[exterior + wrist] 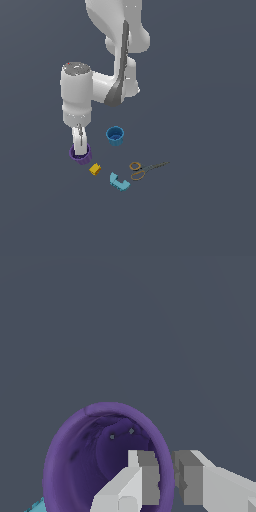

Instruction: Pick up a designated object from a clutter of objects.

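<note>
I have the gripper (167, 481) down on the purple cup (80, 154), one finger (137, 476) inside the bowl and the other outside, so the rim wall sits between them; that straddle suits a thin-walled cup better than spanning its whole width. The jaws stand narrow around the wall, though I can't tell if they grip it yet. The blue cup (115, 135) sits near the purple cup, the yellow block (95, 169) just beside it, the bracket (119, 182) and scissors (145, 169) farther off.

flat, even, dim simulator light, no cast shadows or glare, coarse low-resolution rendering with jagged edges
</note>
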Controlling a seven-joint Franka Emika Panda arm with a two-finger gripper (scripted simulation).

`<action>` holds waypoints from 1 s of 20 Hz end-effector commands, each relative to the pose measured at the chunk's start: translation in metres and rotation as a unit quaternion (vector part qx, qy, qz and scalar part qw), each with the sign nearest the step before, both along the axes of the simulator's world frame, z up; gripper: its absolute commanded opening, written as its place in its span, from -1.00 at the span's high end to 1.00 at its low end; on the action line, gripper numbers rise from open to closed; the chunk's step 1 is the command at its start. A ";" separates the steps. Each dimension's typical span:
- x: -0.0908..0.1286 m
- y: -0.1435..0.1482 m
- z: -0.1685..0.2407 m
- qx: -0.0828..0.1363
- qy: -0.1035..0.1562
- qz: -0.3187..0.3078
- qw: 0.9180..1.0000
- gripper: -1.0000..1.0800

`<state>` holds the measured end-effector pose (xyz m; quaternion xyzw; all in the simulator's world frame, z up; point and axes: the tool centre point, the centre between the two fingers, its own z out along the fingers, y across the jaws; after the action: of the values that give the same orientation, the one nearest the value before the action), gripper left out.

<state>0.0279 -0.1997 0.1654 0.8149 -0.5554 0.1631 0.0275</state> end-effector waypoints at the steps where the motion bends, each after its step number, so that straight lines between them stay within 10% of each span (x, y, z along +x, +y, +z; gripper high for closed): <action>1: -0.010 0.008 0.016 0.001 -0.001 0.000 1.000 1.00; 20: -0.073 0.057 0.120 -0.004 -0.002 -0.001 1.000 1.00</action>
<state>-0.0402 -0.1463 0.2755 0.8143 -0.5556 0.1653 0.0296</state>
